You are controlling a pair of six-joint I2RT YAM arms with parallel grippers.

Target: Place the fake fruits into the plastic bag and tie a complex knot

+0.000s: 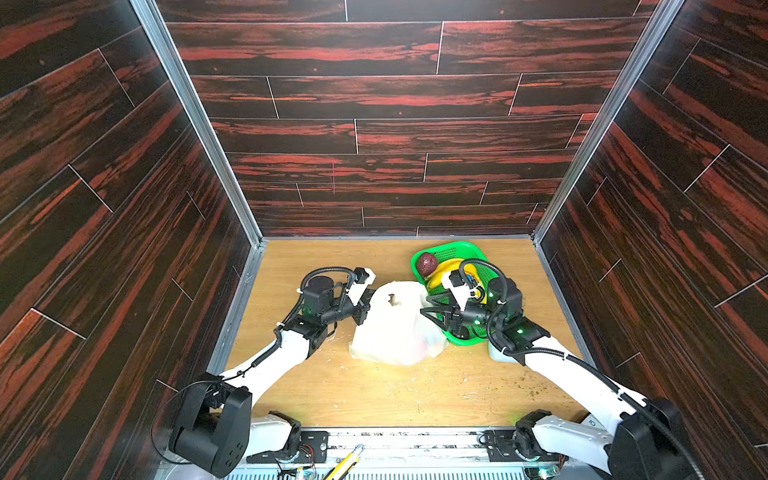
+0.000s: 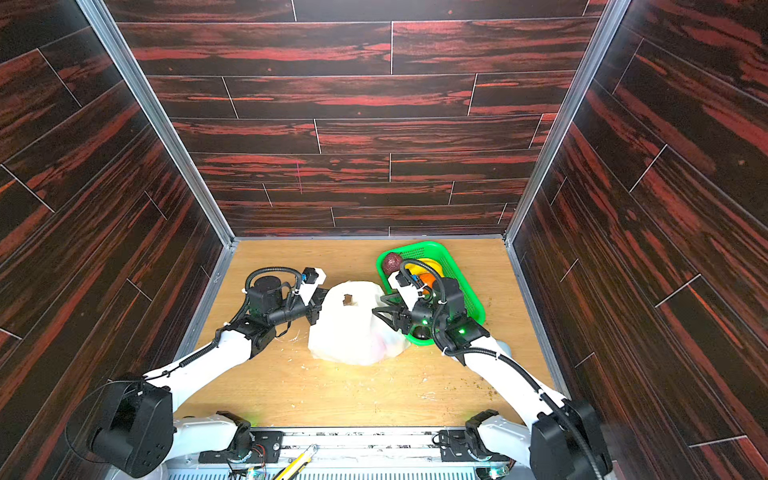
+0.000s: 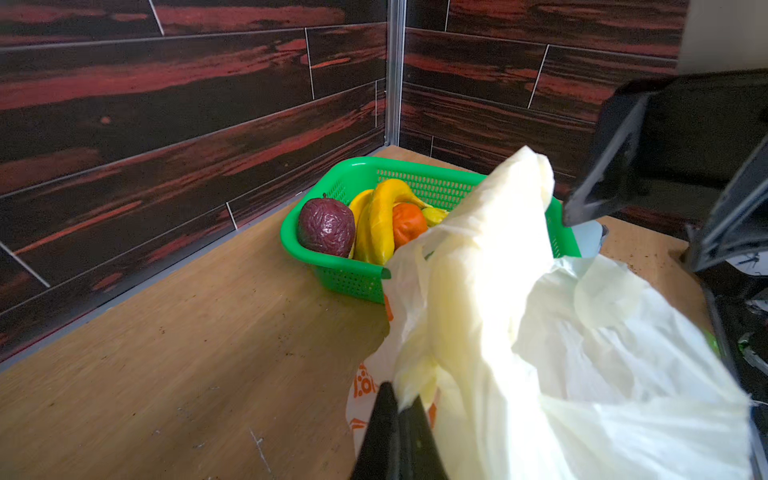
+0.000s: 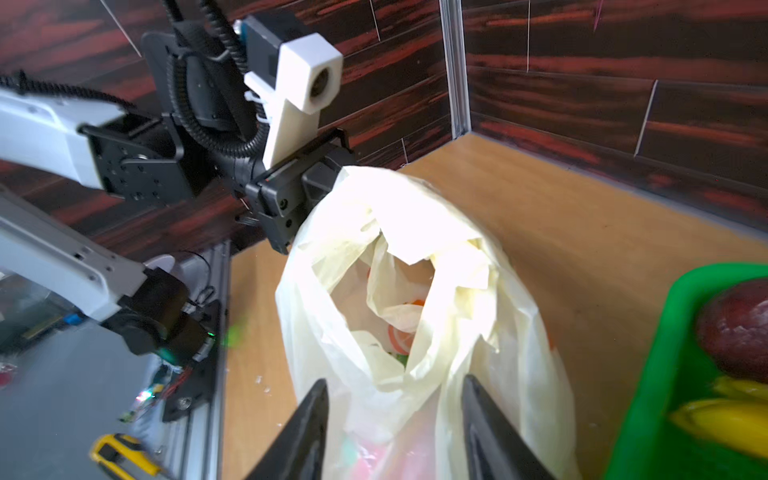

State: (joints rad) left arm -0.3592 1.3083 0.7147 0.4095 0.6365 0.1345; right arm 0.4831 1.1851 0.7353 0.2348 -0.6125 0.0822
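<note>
The cream plastic bag (image 1: 395, 328) (image 2: 353, 328) stands in the middle of the table with its mouth gaping (image 4: 415, 291). My left gripper (image 1: 362, 309) (image 2: 316, 308) (image 3: 399, 395) is shut on a gathered piece of the bag's rim at its left side. At the bag's right side my right gripper (image 1: 428, 313) (image 2: 380, 313) (image 4: 392, 384) is open, with bag film between its spread fingers. A pink fruit (image 4: 374, 453) shows through the film. A dark purple ball (image 1: 427, 264) (image 3: 327, 227), bananas (image 1: 446, 270) (image 3: 380, 224) and an orange (image 3: 409, 224) lie in the green basket (image 1: 453, 249) (image 3: 332, 270).
The green basket sits at the back right, partly under my right arm. A pale blue pouch (image 3: 590, 237) lies beside the basket. A yellow utility knife (image 1: 345, 461) (image 4: 120, 453) rests on the front rail. Dark wood-patterned walls enclose three sides.
</note>
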